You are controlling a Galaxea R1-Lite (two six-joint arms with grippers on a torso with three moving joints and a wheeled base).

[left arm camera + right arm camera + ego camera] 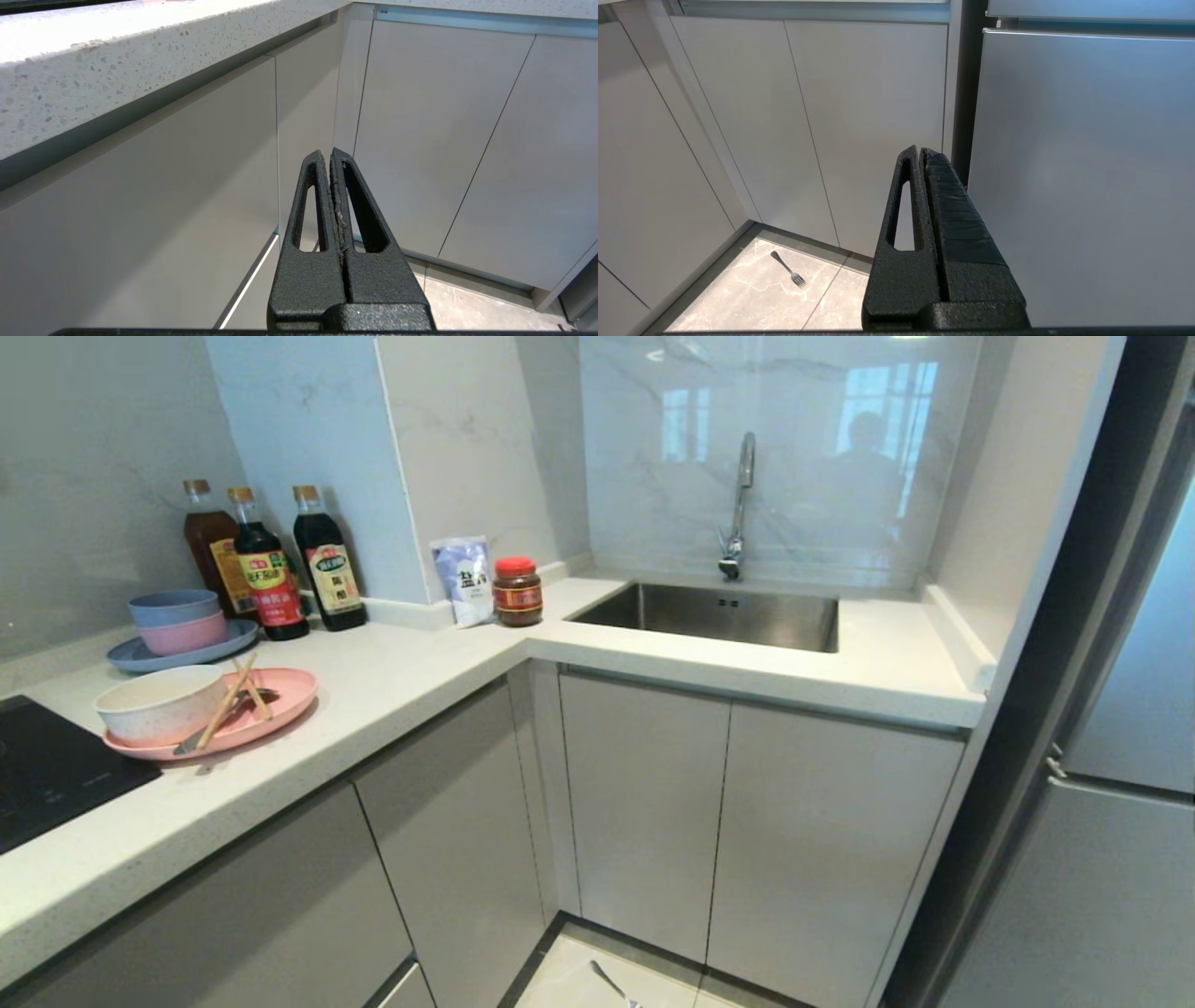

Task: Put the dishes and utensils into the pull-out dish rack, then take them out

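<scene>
Both jaws pressed together, fork flat on floor, tines seemingly away from cabinets

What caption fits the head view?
Pink plate holding bowl, chopsticks and fork on counter beside cooktop; cabinets shut.

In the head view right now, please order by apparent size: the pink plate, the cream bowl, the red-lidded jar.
1. Pink plate, widest.
2. Cream bowl, sitting on the plate.
3. Red-lidded jar, smallest; it stands farther from the camera, so its true size is unsure.
</scene>
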